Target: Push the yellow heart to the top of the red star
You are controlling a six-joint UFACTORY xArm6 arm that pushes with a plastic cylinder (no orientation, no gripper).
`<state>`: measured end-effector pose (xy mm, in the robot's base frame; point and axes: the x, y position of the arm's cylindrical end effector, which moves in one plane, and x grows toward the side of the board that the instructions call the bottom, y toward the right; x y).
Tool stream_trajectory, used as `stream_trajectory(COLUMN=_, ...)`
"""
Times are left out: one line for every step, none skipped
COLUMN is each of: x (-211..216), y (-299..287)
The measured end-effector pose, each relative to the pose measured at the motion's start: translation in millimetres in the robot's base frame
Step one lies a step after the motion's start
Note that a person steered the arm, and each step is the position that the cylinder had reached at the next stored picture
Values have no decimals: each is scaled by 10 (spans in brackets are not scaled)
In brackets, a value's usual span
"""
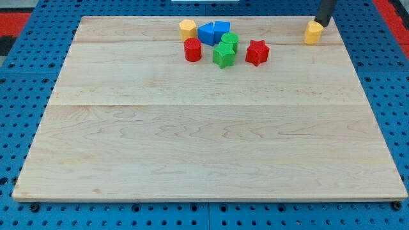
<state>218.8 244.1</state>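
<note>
The yellow heart (pixel 313 32) lies near the board's top right corner. My tip (pixel 320 25) stands right behind it, at its upper right side, touching or almost touching it. The red star (pixel 257 52) lies to the view's left of the heart and a little lower, at the right end of a cluster of blocks.
The cluster at top centre holds a yellow hexagon (pixel 187 29), two blue blocks (pixel 206 33) (pixel 222 28), a red cylinder (pixel 192 50), a green round block (pixel 230 42) and a green star (pixel 223 55). The wooden board (pixel 211 140) lies on a blue pegboard.
</note>
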Motion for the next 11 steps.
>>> stream_trajectory(x=45, y=-219)
stream_trajectory(x=205, y=89)
stream_trajectory(x=295, y=84)
stream_trajectory(x=295, y=-256)
stream_trajectory(x=398, y=-413)
stream_trajectory(x=812, y=13)
stream_trajectory(x=848, y=-241)
stream_trajectory(x=532, y=-943)
stream_trajectory(x=529, y=-1064)
stream_trajectory(x=555, y=-1017)
stream_trajectory(x=555, y=-1060)
